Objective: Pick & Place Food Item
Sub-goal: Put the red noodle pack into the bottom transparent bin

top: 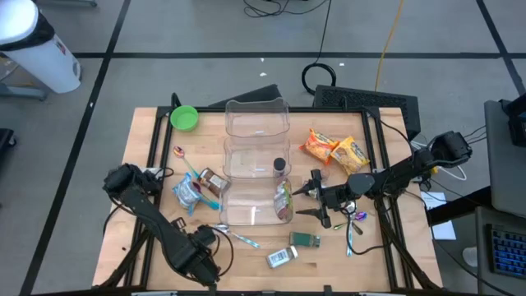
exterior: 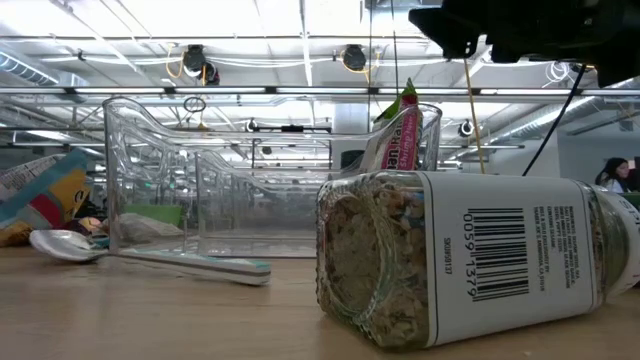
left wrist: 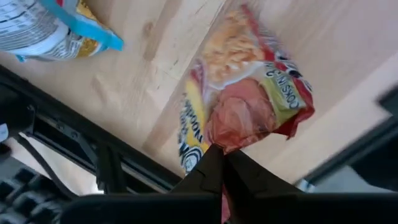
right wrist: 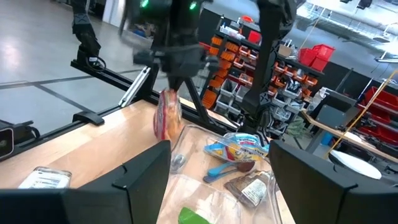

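A clear three-compartment container (top: 256,164) stands mid-table. A green and red packet (top: 283,201) leans upright in its near compartment and sticks up above the rim in the low view (exterior: 400,130). My right gripper (top: 316,201) is open beside that compartment's right wall; its wrist view (right wrist: 227,186) looks over the container. My left gripper (top: 205,247) is near the table's front left, shut on a red and yellow snack bag (left wrist: 249,106). The arm hides the bag in the high view. The bag also shows in the right wrist view (right wrist: 168,115). My left gripper pinches the snack bag's crumpled top end (left wrist: 227,140) between its two shut fingers. The fingers come from above, pointing down. The bag hangs below them over the wooden table top and looks clear of it in the right wrist view.
A blue bag (top: 189,191), a brown bar (top: 212,178) and spoons lie left of the container. Two orange snack bags (top: 335,148) lie at its right. A jar (top: 281,257) and a green jar (top: 306,239) lie near the front edge. A green bowl (top: 184,117) sits far left.
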Controlling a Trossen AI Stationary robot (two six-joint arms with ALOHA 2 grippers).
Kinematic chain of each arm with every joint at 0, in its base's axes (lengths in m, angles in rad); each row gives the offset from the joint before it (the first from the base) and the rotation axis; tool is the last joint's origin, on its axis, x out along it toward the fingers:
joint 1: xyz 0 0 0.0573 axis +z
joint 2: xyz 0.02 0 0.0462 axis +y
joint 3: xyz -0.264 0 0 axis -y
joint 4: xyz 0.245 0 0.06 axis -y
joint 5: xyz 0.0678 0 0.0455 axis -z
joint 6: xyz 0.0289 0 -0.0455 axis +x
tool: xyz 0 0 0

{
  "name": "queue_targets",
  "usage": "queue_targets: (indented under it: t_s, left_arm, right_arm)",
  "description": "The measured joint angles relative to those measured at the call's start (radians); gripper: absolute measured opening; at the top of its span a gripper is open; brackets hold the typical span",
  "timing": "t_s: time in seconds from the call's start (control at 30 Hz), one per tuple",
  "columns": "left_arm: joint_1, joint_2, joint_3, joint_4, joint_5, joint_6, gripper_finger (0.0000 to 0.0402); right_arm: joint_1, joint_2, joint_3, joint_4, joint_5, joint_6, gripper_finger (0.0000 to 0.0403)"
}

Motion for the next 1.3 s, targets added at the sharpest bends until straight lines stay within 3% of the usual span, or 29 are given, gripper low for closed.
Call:
queue_targets:
  t_s: [0.17,0.4,0.8,1.13,1.3]
  left_arm:
    - [0.000,-0.067,0.020,-0.001,-0.030,-0.052,0.0003]
    - [0.022,-0.109,0.097,-0.004,-0.151,-0.022,0.0002]
    - [0.167,-0.107,0.189,0.137,-0.241,0.271,0.0001]
    - [0.282,-0.106,0.192,0.281,-0.323,0.516,0.0001]
    - [0.328,-0.106,0.192,0.372,-0.361,0.649,0.0000]
  right_arm:
    - [0.028,0.000,0.000,0.027,-0.052,-0.044,0.0263]
    - [0.088,-0.001,0.010,0.122,-0.050,-0.062,0.0263]
    - [0.111,0.001,0.175,-0.156,-0.050,0.004,0.0263]
    - [0.094,0.054,0.196,-0.145,-0.049,0.038,0.0263]
    - [0.081,0.123,0.196,-0.038,-0.045,0.044,0.0263]
